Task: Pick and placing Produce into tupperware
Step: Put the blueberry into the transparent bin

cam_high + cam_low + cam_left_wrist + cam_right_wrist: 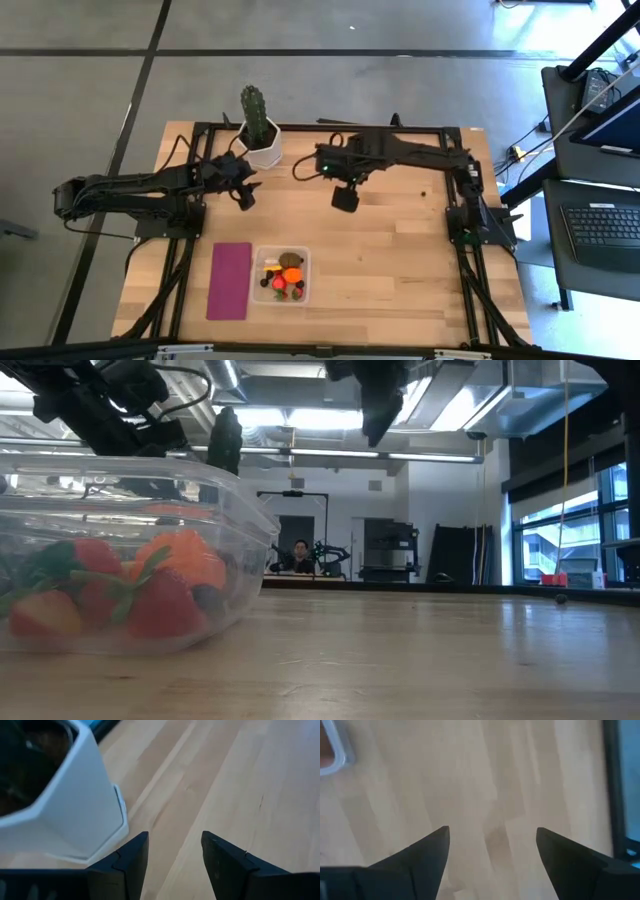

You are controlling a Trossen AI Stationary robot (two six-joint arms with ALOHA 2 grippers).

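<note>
The clear tupperware (282, 276) sits near the table's near edge, and its corner (335, 755) shows in the right wrist view. Inside lie the produce: an orange ball (292, 273), red strawberries (150, 605) and dark berries (281, 294). One tiny dark berry (425, 193) rests on the bare wood toward the right. My left gripper (246, 198) hangs open and empty above the table, beside the white cactus pot (65, 805). My right gripper (344, 200) is also open and empty, raised over bare wood beyond the tub (120, 550).
A tall green cactus (256, 110) in a white pot stands at the far edge, close to my left gripper (175, 840). A flat magenta rectangle (230, 280) lies left of the tub. Black frame rails (470, 270) run along the table's sides. Open wood (390, 260) spreads right of the tub.
</note>
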